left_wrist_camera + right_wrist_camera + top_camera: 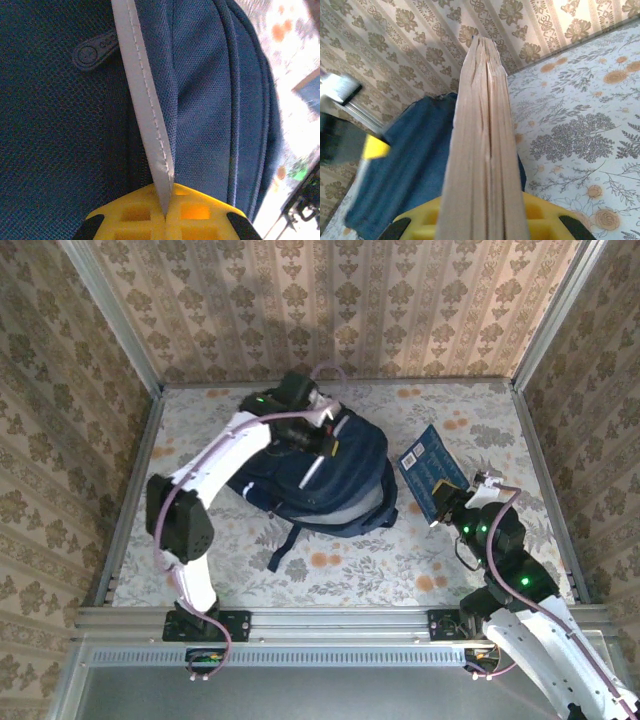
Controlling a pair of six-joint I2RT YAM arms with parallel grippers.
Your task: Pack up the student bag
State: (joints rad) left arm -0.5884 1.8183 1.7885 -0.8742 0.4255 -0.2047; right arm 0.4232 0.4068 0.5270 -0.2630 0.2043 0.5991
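Note:
The student bag point(330, 475), a large dark navy backpack with white trim, lies in the middle of the table. My left gripper point(322, 440) is over its middle, shut on the bag's white stripe trim point(145, 100), which runs up from between the yellow fingers point(130, 215). My right gripper point(447, 508) is right of the bag, shut on the near end of a navy printed booklet stack point(428, 470). In the right wrist view the booklets' tan page edges point(482, 150) stand between the yellow fingers point(540, 215), with the bag point(405, 165) behind on the left.
A dark strap point(283, 540) trails from the bag toward the near edge. Metal-framed patterned walls point(130, 480) enclose the floral table point(400, 560) on three sides. A round zipper pull point(92, 50) lies on the bag's fabric.

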